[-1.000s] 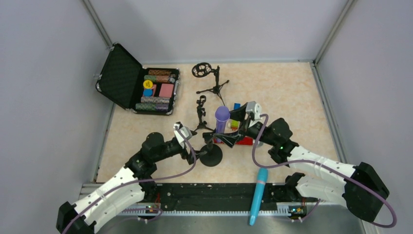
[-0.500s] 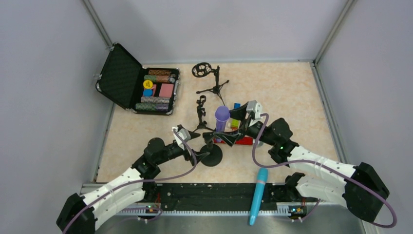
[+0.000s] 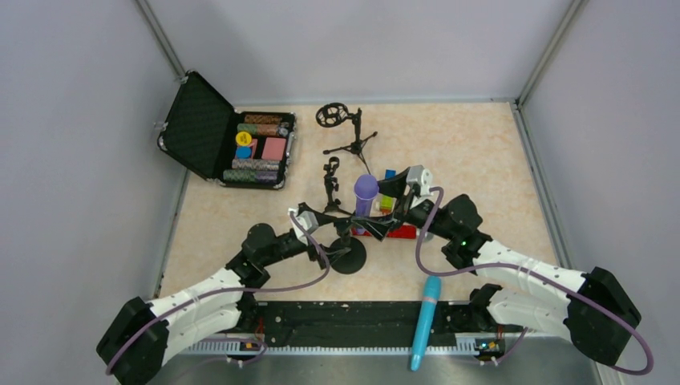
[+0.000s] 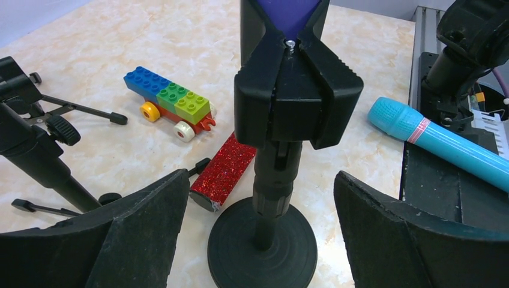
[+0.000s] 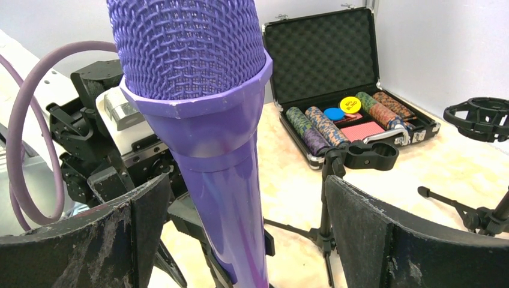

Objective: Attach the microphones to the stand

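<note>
The purple microphone (image 3: 366, 195) stands upright in the black clip (image 4: 297, 96) of the round-based stand (image 3: 347, 258). My right gripper (image 3: 375, 210) is open with a finger on each side of the purple microphone (image 5: 210, 138), with gaps showing on both sides. My left gripper (image 3: 338, 237) is open, its fingers either side of the stand's post well above the base (image 4: 262, 249), not touching. The glittery red microphone (image 4: 225, 174) lies on the table beside the base, its grey head showing at the right end. The cyan-blue microphone (image 3: 425, 321) lies on the black rail at the near edge.
A multicoloured block toy (image 4: 170, 102) lies behind the red microphone. A small tripod stand with an empty clip (image 3: 330, 188) and a tripod with a shock mount (image 3: 345, 132) stand further back. An open case of poker chips (image 3: 257, 148) sits at the back left.
My left gripper has moved forward to the right and now straddles the stand's post. The right arm and the purple microphone have not moved.
</note>
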Controlling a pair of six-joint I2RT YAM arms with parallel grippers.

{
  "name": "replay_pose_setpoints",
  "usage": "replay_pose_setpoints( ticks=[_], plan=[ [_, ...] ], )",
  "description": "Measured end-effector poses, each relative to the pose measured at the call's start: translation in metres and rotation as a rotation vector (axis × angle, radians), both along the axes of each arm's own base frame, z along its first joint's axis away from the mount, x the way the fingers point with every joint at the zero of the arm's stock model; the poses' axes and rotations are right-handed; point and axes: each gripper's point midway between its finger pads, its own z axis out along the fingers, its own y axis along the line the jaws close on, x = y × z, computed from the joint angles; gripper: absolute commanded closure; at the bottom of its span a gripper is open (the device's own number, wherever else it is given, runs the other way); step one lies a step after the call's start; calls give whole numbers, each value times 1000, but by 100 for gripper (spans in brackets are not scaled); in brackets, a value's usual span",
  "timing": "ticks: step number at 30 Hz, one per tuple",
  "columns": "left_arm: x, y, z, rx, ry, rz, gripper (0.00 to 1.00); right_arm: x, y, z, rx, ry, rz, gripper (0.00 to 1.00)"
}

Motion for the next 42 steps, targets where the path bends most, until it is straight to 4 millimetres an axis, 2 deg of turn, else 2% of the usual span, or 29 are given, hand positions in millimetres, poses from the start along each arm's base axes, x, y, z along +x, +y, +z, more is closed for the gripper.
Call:
replay_pose_setpoints(
  ticks=[7,10,12,23,29,34,40,42],
  plan=[
    [2,-6,-2,-6,-12,-25,18,0,0,5,15,-15,0,4],
    [2,-10,-3,-8,-11,-42,33,0,0,5,15,-15,0,4],
    [2,-13,-4,-9,-3,-55,37,0,0,5,16,-16,0,4],
    [3,-24,6,-44,-20,-103,40,0,-1,8,25,-25,-1,4],
    [1,-24,13,-60,-40,-110,51,0,-1,8,25,-25,-1,4],
    [-2,-23,19,-72,-56,-121,71,0,-1,8,25,-25,-1,4],
    [-4,-24,19,-72,-53,-130,100,0,-1,8,24,-26,-1,4],
    [-4,-24,19,-72,-54,-130,100,0,-1,8,23,-29,-4,3]
  ],
)
